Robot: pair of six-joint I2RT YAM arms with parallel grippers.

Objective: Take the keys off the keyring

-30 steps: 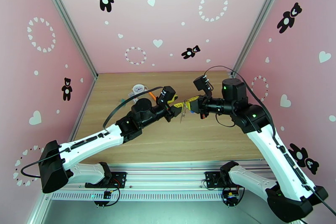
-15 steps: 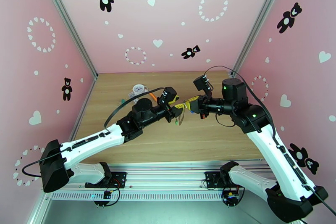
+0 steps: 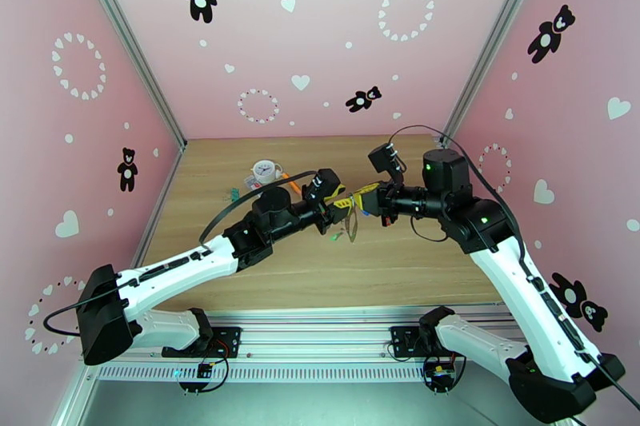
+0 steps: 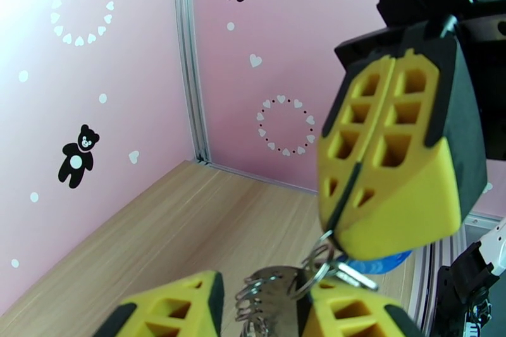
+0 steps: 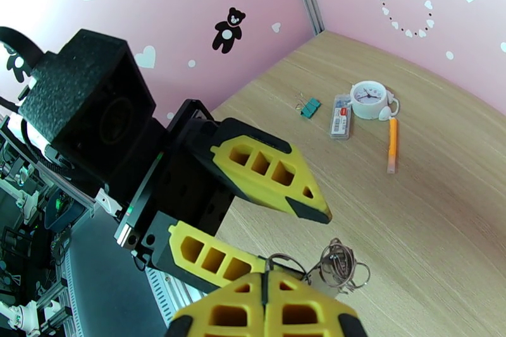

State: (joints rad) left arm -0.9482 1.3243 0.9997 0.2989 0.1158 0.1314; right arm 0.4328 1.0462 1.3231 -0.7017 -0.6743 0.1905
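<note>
Clamps right gripper's (image 5: 265, 276) fingers (image 4: 392, 205) shut and sets left gripper's (image 4: 262, 310) partly apart, above the desk's (image 3: 416, 268) middle: right one anchoring the keyring (image 4: 278, 287) aloft, left one straddling its rings, seemingly to work loose the blue-tagged key (image 4: 379, 265) hanging beneath.

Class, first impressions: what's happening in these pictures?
Two robot arms meet above the table. The right tool is shut on the keyring, holding it in the air with the keys dangling. The left tool has its jaws apart, one on either side of the metal rings.
</note>
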